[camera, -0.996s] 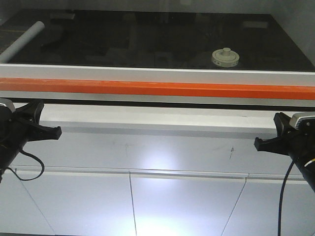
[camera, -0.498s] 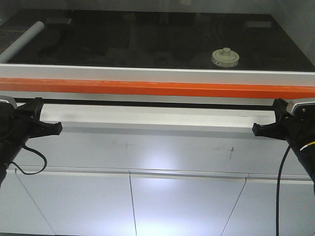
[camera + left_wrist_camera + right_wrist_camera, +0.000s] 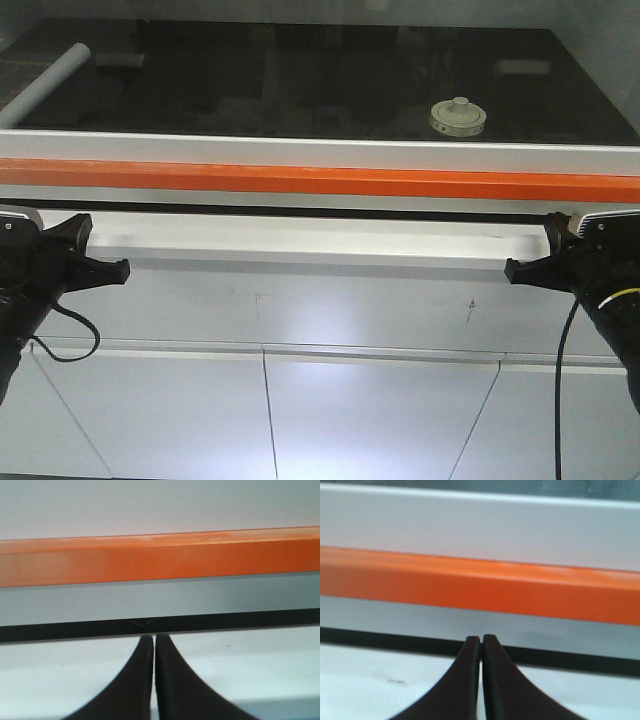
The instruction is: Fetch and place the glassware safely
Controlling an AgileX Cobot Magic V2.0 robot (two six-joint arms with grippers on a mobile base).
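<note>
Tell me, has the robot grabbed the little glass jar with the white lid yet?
Not yet. Nothing looks done: the jar sits untouched on the dark counter, behind the orange bar. In hand: the left gripper and right gripper are both shut and empty, held low in front of that bar. Left to do: reach in, grip the jar and set it down safely.

Squat jar (image 3: 458, 117), cream knobbed lid, seemingly upright, right on dark surface.
</note>
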